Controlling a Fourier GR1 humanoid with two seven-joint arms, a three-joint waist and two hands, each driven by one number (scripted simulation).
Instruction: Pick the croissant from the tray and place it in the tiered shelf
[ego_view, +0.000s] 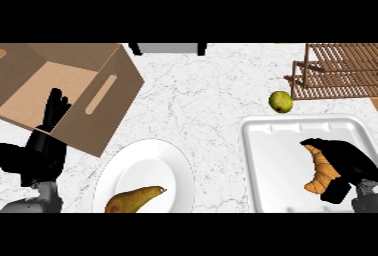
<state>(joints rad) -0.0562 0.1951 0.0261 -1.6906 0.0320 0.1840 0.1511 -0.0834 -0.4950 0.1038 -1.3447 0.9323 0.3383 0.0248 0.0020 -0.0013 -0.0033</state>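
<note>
An orange-brown croissant (322, 172) lies on the right side of the white tray (280, 165) at the lower right. My right hand (348, 165) is curled over it from the right, thumb and fingers on either side of it. The wooden tiered shelf (339, 72) stands at the upper right, beyond the tray. My left hand (52, 112) rests at the left edge with its fingers straight and pointing up, in front of a cardboard box.
An open cardboard box (81, 95) fills the upper left. A white plate (148, 170) at the lower centre holds a brown pear (133, 199). A green fruit (280, 101) sits on the counter between tray and shelf. A dark object (168, 48) stands at the top centre.
</note>
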